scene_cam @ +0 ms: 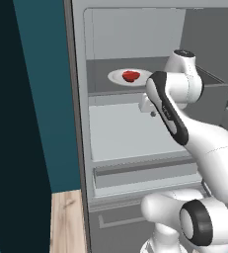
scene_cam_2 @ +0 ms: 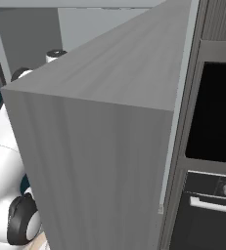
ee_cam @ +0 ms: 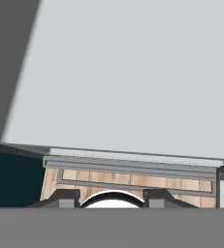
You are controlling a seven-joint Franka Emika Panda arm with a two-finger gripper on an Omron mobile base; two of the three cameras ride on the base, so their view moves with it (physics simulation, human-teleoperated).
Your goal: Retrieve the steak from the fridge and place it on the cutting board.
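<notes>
Nearest, at 6 o'clock in the hand view, we list the tool (ee_cam: 112, 198): two dark finger tips standing well apart, open, nothing between them; a white rounded part of the robot shows in the gap.

Beyond the tips, at 6 o'clock, we note a strip of pale wooden floor (ee_cam: 133, 180) and a grey ledge along the edge of a broad pale shelf (ee_cam: 128, 87) that runs up toward 12 o'clock.

In the left base view we enter the white arm (scene_cam: 184, 123), rising from 5 o'clock and reaching into the open fridge (scene_cam: 81, 123). Its hand lies over the middle shelf; the lower drawer (scene_cam: 145, 174) sits beneath, near 6 o'clock.

Farther in, on the upper shelf at 12 o'clock, we record a round white plate (scene_cam: 116, 76) carrying the steak (scene_cam: 131, 75), a glossy red lump, well apart from the tool.

In the right base view we log the fridge's grey door (scene_cam_2: 100, 161) close to the camera, and a dark oven (scene_cam_2: 212, 146) at 3 o'clock.
</notes>
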